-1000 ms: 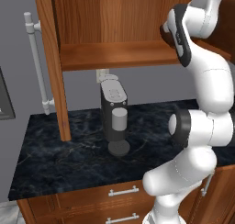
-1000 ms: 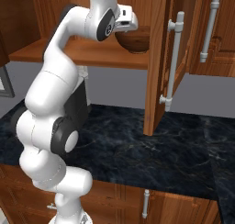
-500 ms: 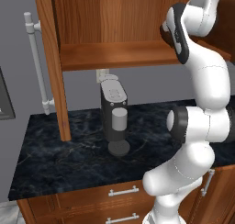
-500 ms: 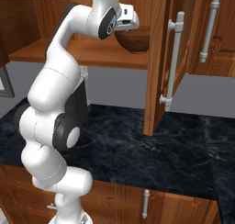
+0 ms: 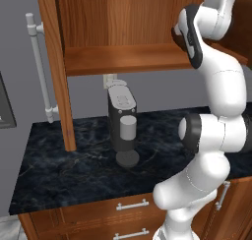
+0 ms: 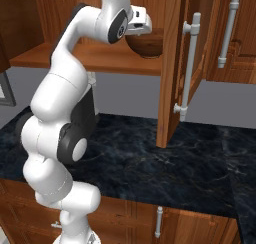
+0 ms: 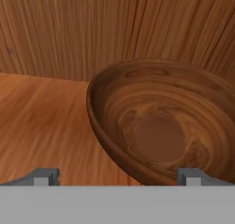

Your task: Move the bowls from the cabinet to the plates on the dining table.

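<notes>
A glossy reddish-brown bowl (image 7: 160,126) stands on the wooden shelf (image 6: 90,55) of the open cabinet (image 5: 123,17), at the shelf's right end beside the door (image 6: 172,63). It also shows from the side as the bowl (image 6: 147,43). My gripper (image 6: 141,29) is up at shelf height, right at the bowl's near side. In the hand view the gripper (image 7: 118,175) is open, with one fingertip (image 7: 46,175) left of the bowl's wall and the other low on its right. Nothing is held.
The open cabinet door (image 5: 54,62) with its long silver handle (image 5: 39,72) hangs left of the shelf. A dark coffee machine (image 5: 123,121) stands on the black marble counter (image 5: 74,170) below. Drawers with short handles (image 5: 130,204) run under the counter.
The arm has shifted only slightly toward the bowl. The jaws have stayed open and the bowl has not moved.
</notes>
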Robot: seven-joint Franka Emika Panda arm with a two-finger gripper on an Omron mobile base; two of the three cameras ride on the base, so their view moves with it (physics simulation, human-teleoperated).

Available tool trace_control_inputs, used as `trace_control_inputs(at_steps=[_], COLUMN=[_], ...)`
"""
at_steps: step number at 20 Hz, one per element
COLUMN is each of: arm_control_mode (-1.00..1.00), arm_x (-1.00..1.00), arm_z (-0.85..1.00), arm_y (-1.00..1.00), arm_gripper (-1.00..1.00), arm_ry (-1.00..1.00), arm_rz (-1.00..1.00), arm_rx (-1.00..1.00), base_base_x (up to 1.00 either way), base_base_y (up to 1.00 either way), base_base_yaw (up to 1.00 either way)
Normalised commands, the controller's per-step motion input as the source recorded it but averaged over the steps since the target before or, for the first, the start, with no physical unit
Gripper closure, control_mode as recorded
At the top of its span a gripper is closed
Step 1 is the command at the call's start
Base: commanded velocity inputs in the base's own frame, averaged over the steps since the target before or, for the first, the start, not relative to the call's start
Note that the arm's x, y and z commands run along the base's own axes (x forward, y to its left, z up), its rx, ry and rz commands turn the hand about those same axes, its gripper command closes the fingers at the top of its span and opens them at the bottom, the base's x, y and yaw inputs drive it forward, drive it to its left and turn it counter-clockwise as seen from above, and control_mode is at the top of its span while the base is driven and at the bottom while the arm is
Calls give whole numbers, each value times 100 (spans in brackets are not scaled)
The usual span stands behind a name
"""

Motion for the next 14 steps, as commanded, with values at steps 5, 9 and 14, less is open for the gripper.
trace_control_inputs(at_steps=[5, 9, 14], arm_control_mode=[-100, -100, -100], arm_x=[10, 16, 22], arm_z=[-22, -5, 0], arm_y=[0, -1, -7], arm_gripper=[-100, -100, -100], arm_ry=[0, 0, 0], arm_rz=[0, 0, 0], arm_rx=[0, 0, 0], base_base_x=[0, 0, 0], base_base_y=[0, 0, 0], base_base_yaw=[0, 0, 0])
